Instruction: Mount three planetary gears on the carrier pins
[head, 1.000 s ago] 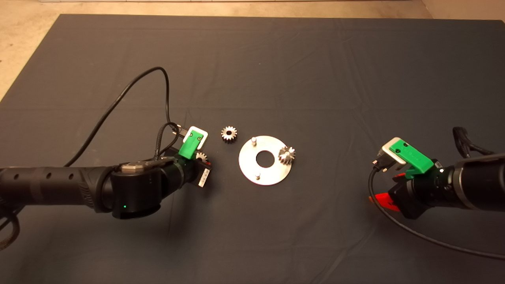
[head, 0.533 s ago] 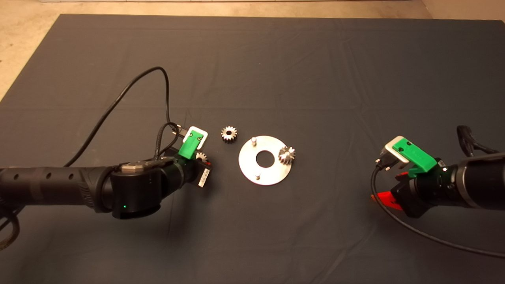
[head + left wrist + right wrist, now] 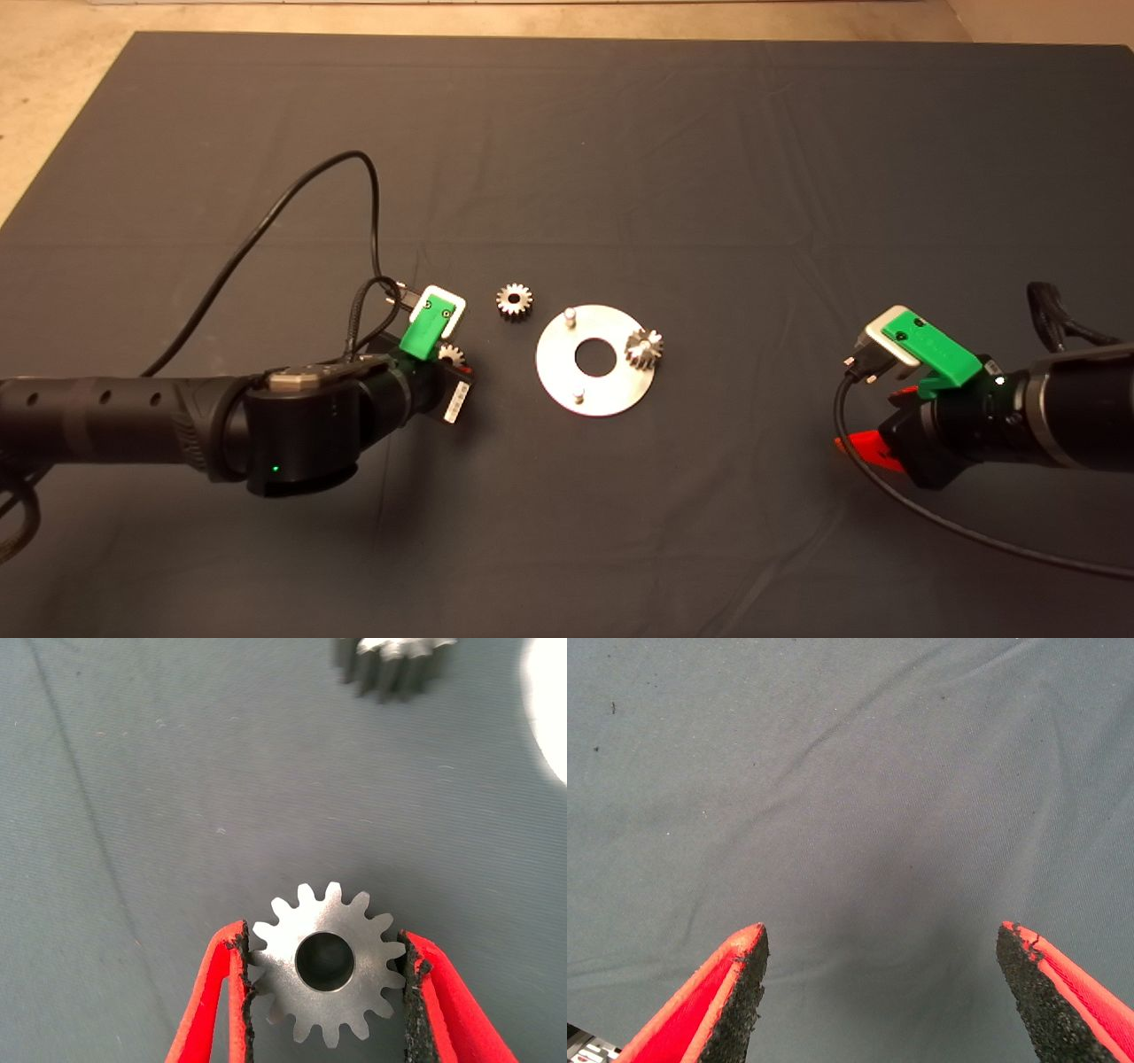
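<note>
We are looking at what seems a robotics lab or test bench. A dark mat is covering the table, bare beige floor is showing beyond it, and cabled arms are reaching in.

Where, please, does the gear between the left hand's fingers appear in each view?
Head view: the gear peeks out beside the left hand, left of the disc.
Left wrist view: the gear sits between the fingers.
Right wrist view: not in it.
Shared landmark: the loose gear on the mat.
</note>
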